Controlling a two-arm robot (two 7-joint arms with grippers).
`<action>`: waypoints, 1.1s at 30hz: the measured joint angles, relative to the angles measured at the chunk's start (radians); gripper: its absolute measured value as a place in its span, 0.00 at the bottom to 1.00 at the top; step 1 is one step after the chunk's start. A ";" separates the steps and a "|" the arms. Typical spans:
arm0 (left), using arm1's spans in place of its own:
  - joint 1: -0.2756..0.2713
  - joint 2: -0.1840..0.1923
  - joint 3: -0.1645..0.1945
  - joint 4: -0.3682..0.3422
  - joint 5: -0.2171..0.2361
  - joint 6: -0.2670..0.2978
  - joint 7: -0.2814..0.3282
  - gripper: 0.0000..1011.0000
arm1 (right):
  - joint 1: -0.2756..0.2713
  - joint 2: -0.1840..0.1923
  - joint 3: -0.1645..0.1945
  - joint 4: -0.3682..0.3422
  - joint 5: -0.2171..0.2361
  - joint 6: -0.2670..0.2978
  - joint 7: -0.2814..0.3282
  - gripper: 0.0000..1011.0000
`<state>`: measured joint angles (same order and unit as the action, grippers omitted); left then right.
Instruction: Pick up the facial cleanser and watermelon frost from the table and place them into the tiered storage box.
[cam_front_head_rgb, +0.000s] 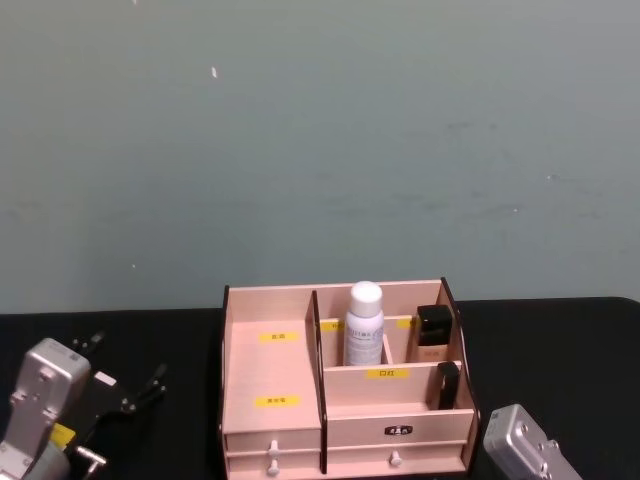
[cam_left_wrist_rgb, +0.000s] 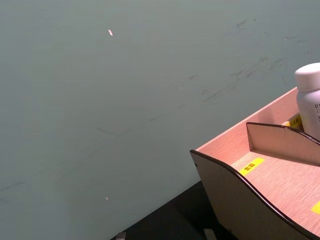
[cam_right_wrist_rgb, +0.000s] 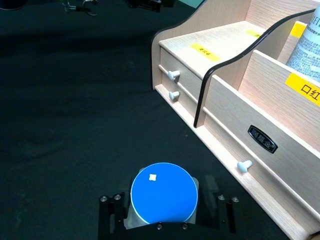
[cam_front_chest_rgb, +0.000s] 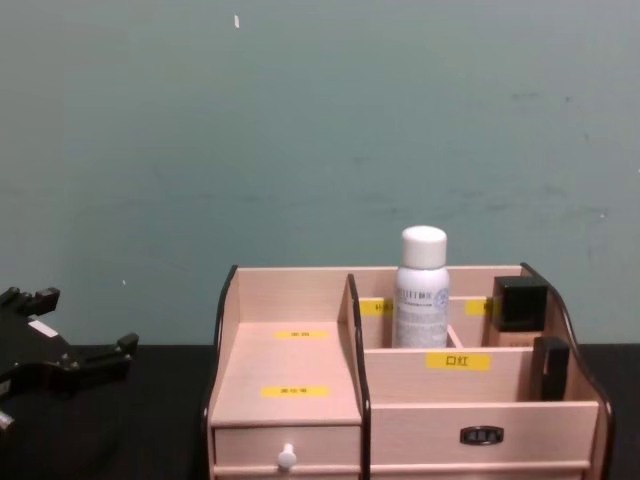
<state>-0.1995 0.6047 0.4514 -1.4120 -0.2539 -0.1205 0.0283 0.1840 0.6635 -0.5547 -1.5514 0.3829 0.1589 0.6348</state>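
The tiered storage box (cam_front_head_rgb: 275, 375), light wood with yellow labels and white-knobbed drawers, stands at the table's near middle, also in the chest view (cam_front_chest_rgb: 290, 375). A white bottle with a white cap (cam_front_head_rgb: 364, 325) stands upright in a back compartment (cam_front_chest_rgb: 421, 290). In the right wrist view my right gripper (cam_right_wrist_rgb: 163, 205) is shut on a container with a round blue top (cam_right_wrist_rgb: 163, 192), which I take for the facial cleanser, held in front of the box's drawers (cam_right_wrist_rgb: 245, 165). My left gripper (cam_front_head_rgb: 122, 368) hangs open and empty left of the box (cam_front_chest_rgb: 78, 322).
The table is covered in black cloth (cam_right_wrist_rgb: 65, 100), with a plain grey-green wall (cam_front_head_rgb: 320, 130) behind it. A dark square bottle (cam_front_head_rgb: 434, 325) and a thin black item (cam_front_head_rgb: 448, 385) sit in the box's right compartments. The right arm's silver housing (cam_front_head_rgb: 525, 450) is at the lower right.
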 joint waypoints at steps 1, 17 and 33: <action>0.000 0.000 0.000 0.000 0.000 0.000 0.000 0.99 | 0.000 0.000 0.000 0.000 0.000 0.000 0.000 0.87; 0.000 0.000 0.000 0.000 0.000 0.000 0.000 0.99 | 0.000 0.000 0.001 0.000 0.002 -0.001 0.000 0.73; 0.000 0.000 0.000 0.000 0.000 0.000 0.000 0.99 | 0.000 0.000 0.001 0.000 0.002 -0.001 0.000 0.73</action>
<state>-0.1996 0.6047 0.4513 -1.4119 -0.2539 -0.1205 0.0283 0.1841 0.6635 -0.5539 -1.5512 0.3846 0.1577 0.6349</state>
